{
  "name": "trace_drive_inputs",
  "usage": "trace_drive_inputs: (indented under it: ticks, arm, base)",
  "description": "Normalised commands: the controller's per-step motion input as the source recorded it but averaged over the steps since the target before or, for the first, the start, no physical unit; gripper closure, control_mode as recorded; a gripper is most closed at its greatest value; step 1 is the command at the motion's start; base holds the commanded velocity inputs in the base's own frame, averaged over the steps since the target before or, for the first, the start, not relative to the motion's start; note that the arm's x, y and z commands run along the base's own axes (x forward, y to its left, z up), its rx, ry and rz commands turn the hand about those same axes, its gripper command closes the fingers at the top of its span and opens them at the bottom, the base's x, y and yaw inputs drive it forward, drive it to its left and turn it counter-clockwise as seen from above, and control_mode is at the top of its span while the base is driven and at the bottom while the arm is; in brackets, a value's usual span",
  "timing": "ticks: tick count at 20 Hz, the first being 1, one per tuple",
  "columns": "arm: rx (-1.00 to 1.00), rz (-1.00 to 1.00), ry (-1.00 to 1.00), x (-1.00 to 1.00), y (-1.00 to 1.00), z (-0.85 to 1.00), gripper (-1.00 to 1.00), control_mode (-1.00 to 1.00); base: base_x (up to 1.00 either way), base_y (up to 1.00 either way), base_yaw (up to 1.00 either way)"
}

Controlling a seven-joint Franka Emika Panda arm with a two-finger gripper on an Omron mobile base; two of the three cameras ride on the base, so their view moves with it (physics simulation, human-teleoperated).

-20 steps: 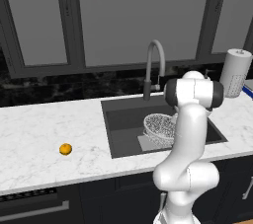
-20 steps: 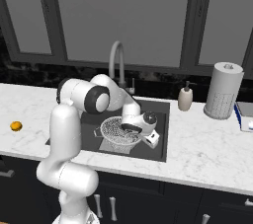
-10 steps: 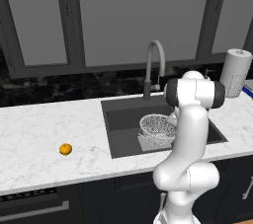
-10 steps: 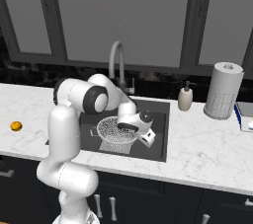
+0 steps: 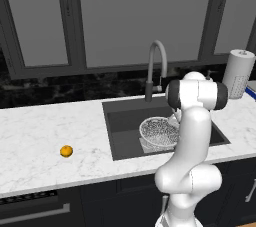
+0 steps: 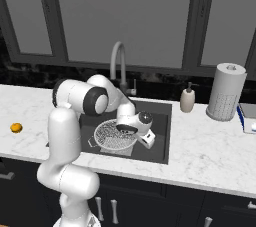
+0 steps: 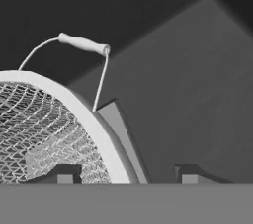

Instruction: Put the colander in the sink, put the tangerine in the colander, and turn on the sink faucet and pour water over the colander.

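The colander (image 5: 157, 132) (image 6: 114, 136), a round wire-mesh bowl, rests in the dark sink (image 5: 125, 121) (image 6: 156, 115) below the faucet (image 5: 155, 61) (image 6: 117, 61). My gripper (image 6: 131, 130) hangs low in the basin at the colander's right rim. In the hand view the gripper (image 7: 127, 174) is open. The colander's white rim (image 7: 99, 134) runs between the spread fingertips (image 7: 190, 173) and touches neither. Its wire side handle (image 7: 81, 44) sticks up beyond the rim. The tangerine (image 5: 66, 151) (image 6: 16, 128) lies on the white marble counter far to the left of the sink.
A beige soap dispenser (image 6: 187, 100) stands at the sink's back right corner. A paper towel roll (image 5: 238, 73) (image 6: 226, 92) is on the counter further right, beside a blue-edged item (image 6: 247, 118). Dark windows and a black backsplash run behind.
The jaws have opened and let go of the colander's rim. The colander has sunk a little and come to rest on the sink bottom.
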Motion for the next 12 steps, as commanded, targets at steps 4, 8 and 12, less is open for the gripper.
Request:
trace_drive_inputs:
  ticks: [4, 8, 12]
  arm:
    - [-0.02, 0.00, 0.00, -0.01, 0.00, 0.08, -1.00, -1.00]
    - [-0.09, -0.01, 0.00, -0.09, 0.00, 0.32, -1.00, -1.00]
    - [-0.04, 0.00, -0.03, -0.31, -0.07, 0.53, -1.00, -1.00]
  base:
    - [0.00, 0.00, 0.00]
    - [0.00, 0.00, 0.00]
    - [0.00, 0.00, 0.00]
